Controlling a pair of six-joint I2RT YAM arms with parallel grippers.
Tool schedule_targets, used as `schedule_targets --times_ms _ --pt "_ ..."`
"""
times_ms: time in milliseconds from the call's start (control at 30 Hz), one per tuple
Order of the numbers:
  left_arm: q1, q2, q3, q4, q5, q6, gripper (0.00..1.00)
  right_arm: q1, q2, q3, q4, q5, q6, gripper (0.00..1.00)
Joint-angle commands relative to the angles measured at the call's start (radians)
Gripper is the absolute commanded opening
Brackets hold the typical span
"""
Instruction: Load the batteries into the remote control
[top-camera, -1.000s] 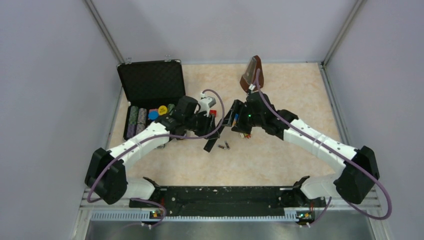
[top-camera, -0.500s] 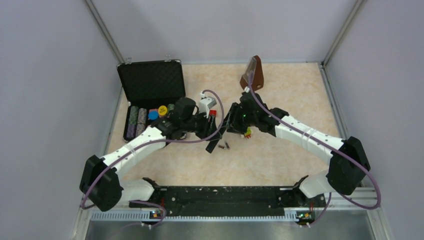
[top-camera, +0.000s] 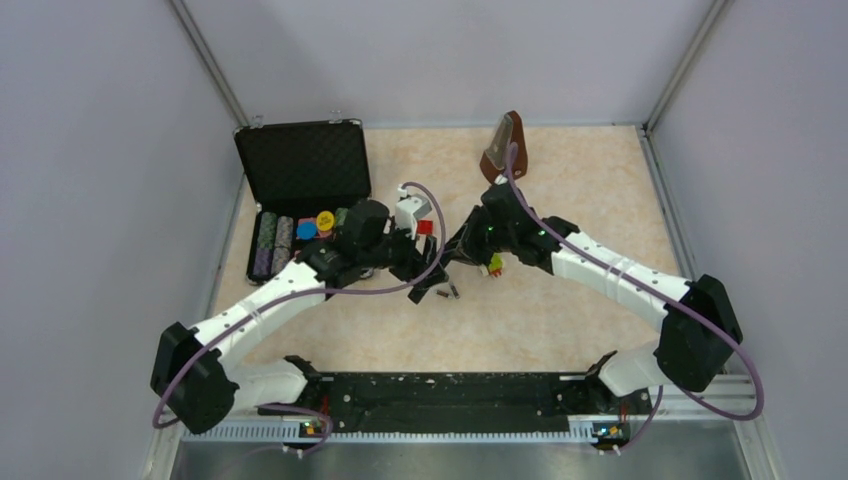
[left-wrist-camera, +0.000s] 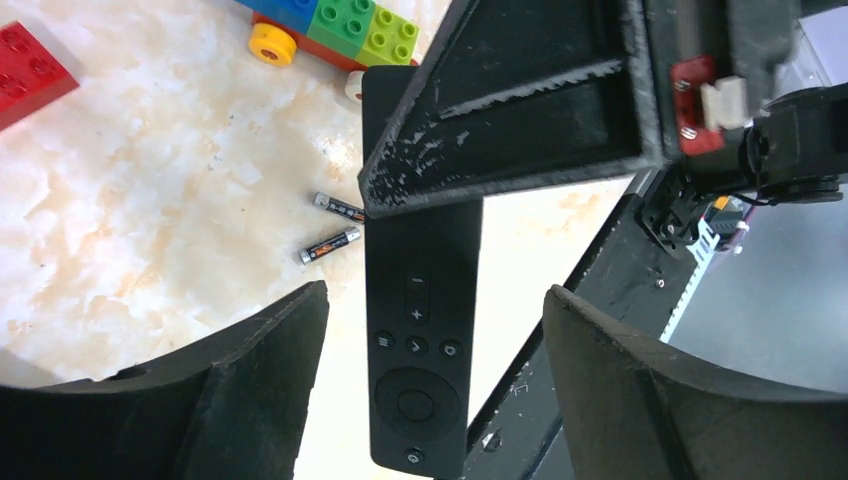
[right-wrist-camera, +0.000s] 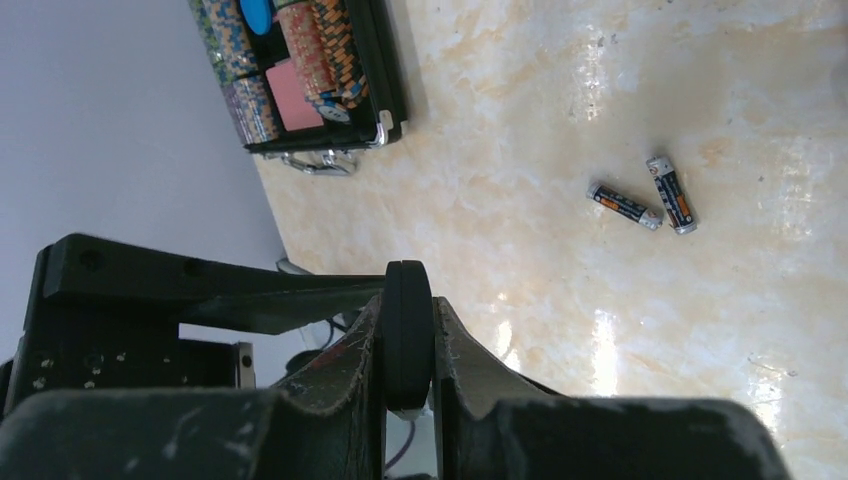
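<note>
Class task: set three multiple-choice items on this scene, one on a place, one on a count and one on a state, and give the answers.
1. Where are the batteries? A in the remote; B on the table; C in the case.
2. How many batteries are there? A one; B three; C two.
3. The right gripper is: A shut on the remote; B open; C shut on a battery.
Answers: 1 B, they lie on the bare table; 2 C, two show near the remote; 3 A, its fingers clamp the remote's edge.

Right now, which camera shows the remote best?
The left wrist view: the remote faces the camera, buttons plain, its far end covered. The right wrist view shows only its thin edge; the top view, just a small dark sliver.
</note>
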Motion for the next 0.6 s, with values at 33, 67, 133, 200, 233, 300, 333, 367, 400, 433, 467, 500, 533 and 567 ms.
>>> schedule_targets --times_ms 33,67,133,200,233,300,333,367,400,433,467,500,533,567 --pt "-0.029 -0.133 0.021 0.026 -0.112 0.050 0.84 -0.005 -0.077 -0.011 0.045 0.032 0.166 0.00" --pt "-0.032 -0.155 0.008 0.031 -0.133 0.062 0.84 -0.005 -0.078 -0.014 0.044 0.026 0.193 0.00" --pt "-0.043 -0.199 -0.022 0.046 -0.142 0.117 0.84 -0.006 -0.077 -0.015 0.033 0.008 0.242 0.00" --pt "-0.063 -0.236 -0.048 0.051 -0.183 0.190 0.83 -0.006 -0.073 -0.008 0.014 -0.012 0.290 0.00" --pt "-0.074 -0.249 -0.055 0.050 -0.206 0.226 0.83 -0.006 -0.069 -0.004 0.001 -0.023 0.309 0.00" --pt "-0.107 -0.264 -0.058 0.049 -0.273 0.289 0.82 -0.005 -0.066 -0.003 -0.012 -0.027 0.351 0.00" --pt "-0.124 -0.265 -0.056 0.048 -0.318 0.314 0.82 -0.005 -0.070 -0.007 -0.021 -0.018 0.377 0.00" --pt "-0.141 -0.261 -0.052 0.047 -0.357 0.338 0.82 -0.006 -0.075 -0.014 -0.026 -0.004 0.406 0.00" --pt "-0.158 -0.252 -0.044 0.041 -0.396 0.365 0.81 -0.006 -0.084 -0.022 -0.026 0.007 0.433 0.00" --pt "-0.179 -0.239 -0.035 0.031 -0.440 0.390 0.80 -0.006 -0.092 -0.029 -0.026 0.017 0.458 0.00" --pt "-0.201 -0.223 -0.028 0.019 -0.486 0.419 0.79 -0.006 -0.098 -0.035 -0.024 0.025 0.482 0.00" --pt "-0.222 -0.207 -0.021 0.012 -0.532 0.445 0.78 -0.005 -0.106 -0.041 -0.023 0.032 0.504 0.00" --pt "-0.248 -0.191 -0.018 0.006 -0.569 0.470 0.77 -0.006 -0.113 -0.046 -0.023 0.038 0.525 0.00" --pt "-0.262 -0.177 -0.014 0.002 -0.598 0.489 0.76 -0.005 -0.119 -0.051 -0.021 0.045 0.539 0.00"
